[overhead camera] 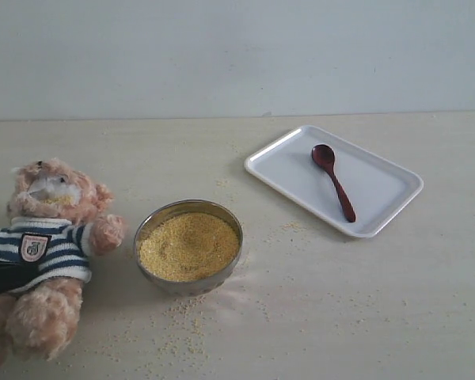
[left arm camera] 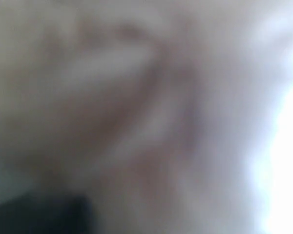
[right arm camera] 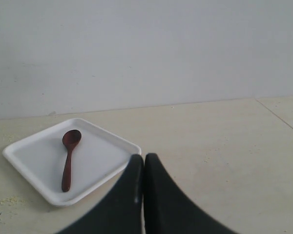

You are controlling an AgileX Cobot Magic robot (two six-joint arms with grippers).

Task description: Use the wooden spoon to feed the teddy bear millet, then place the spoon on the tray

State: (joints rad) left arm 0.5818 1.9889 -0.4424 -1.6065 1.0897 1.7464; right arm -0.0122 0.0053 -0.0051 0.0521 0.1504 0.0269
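Slim reddish-brown wooden spoon (overhead camera: 336,186) lies on white tray (overhead camera: 380,186); right tool (right arm camera: 143,157) closed, empty; left tool indiscernible.

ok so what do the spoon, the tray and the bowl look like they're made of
slim dark reddish-brown spoon: looks like wood, with a smooth, slightly glossy stain. flat white rectangular tray: probably plastic or melamine, given its uniform, fairly matte white; ceramic is possible. round silvery bowl: metal, likely steel, going by its shiny reflective rim.
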